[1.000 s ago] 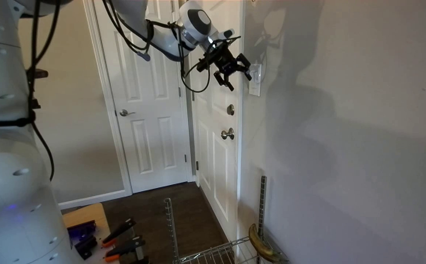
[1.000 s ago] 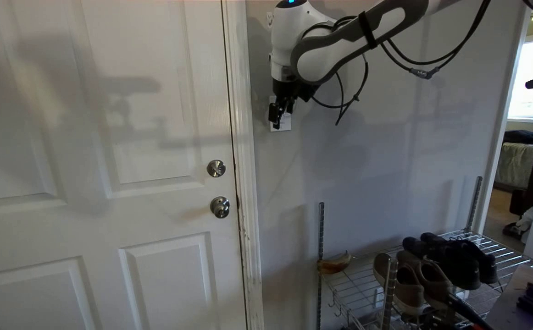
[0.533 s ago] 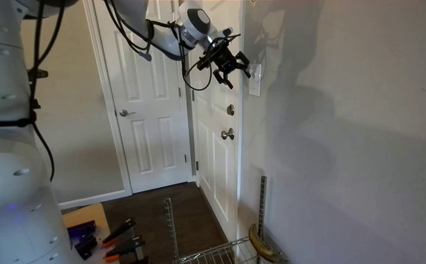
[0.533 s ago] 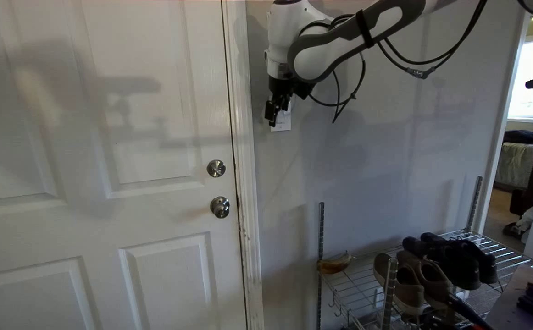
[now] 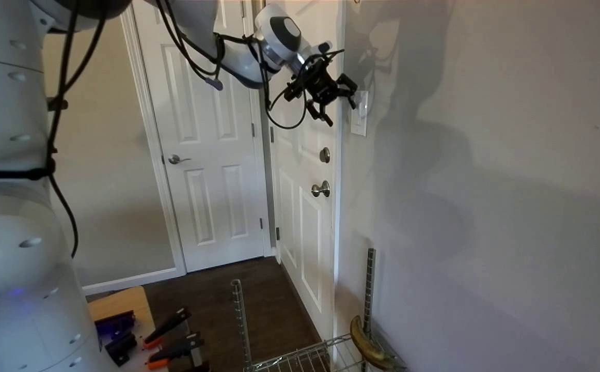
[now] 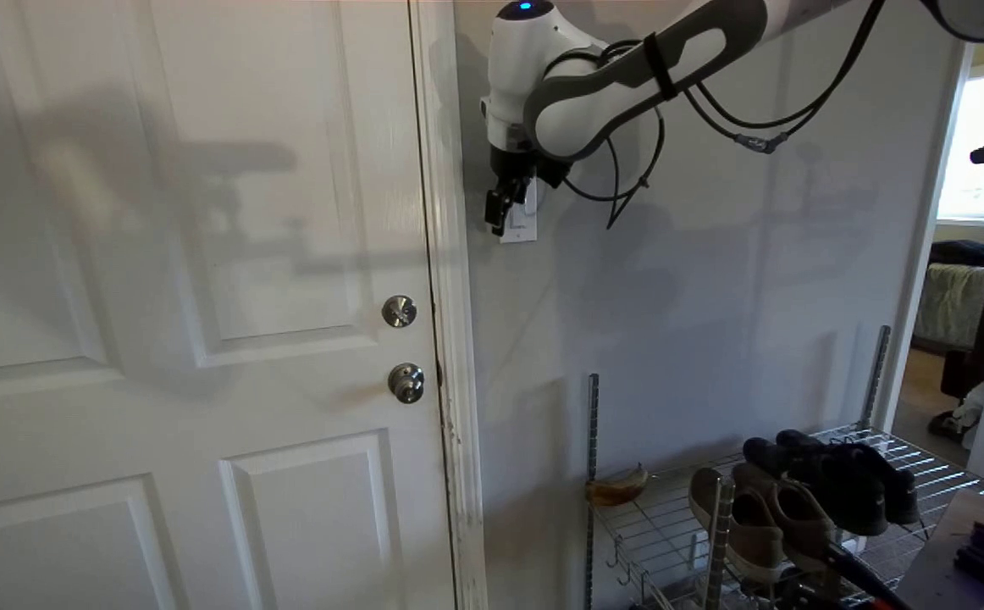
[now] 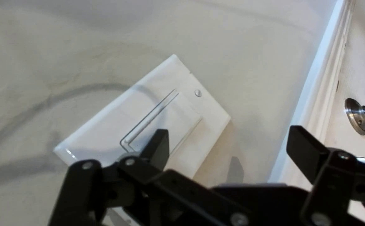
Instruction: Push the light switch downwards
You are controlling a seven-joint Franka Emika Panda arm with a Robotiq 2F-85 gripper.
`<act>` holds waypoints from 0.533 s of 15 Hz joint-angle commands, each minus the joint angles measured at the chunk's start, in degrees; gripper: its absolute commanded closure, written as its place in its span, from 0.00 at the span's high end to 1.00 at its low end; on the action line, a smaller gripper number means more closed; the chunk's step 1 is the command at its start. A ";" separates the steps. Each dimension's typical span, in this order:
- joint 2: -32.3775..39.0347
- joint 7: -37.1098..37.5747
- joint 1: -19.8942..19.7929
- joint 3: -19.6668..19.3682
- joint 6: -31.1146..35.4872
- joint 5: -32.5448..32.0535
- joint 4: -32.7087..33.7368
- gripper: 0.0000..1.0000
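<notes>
The light switch is a white wall plate with a long rectangular paddle and a small screw. It shows large and tilted in the wrist view (image 7: 165, 117), and on the wall beside the door frame in both exterior views (image 5: 360, 124) (image 6: 520, 230). My black gripper (image 7: 228, 130) is open and empty. In the wrist view its left finger covers part of the paddle and plate; its right finger lies over the door trim. In the exterior views the gripper (image 5: 342, 114) (image 6: 496, 222) is at the plate's upper door-side part. I cannot tell if a finger touches it.
A white door (image 6: 272, 398) with a metal deadbolt (image 6: 399, 311) and knob (image 6: 406, 383) adjoins the switch. Its frame (image 6: 450, 296) stands close beside the gripper. Below are a wire rack (image 6: 653, 542), a banana (image 6: 616, 487) and several shoes (image 6: 797, 508).
The arm and open gripper have shifted slightly toward the door frame, leftward in an exterior view. More of the switch plate shows there beside the gripper. The gripper stays open.
</notes>
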 commanded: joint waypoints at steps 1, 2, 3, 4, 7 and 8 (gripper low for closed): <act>2.05 -1.08 0.47 -0.82 0.10 -3.45 2.69 1.00; 2.24 -1.14 0.44 -0.79 -0.03 -3.71 2.71 1.00; 2.39 -1.18 0.41 -0.79 -0.05 -4.01 2.77 1.00; 2.52 -1.30 0.40 -0.79 -0.12 -4.26 2.87 1.00; 2.50 -1.24 0.48 -0.62 -1.56 -3.47 2.97 1.00; 1.88 -1.15 0.69 -0.23 -3.28 -2.05 2.68 1.00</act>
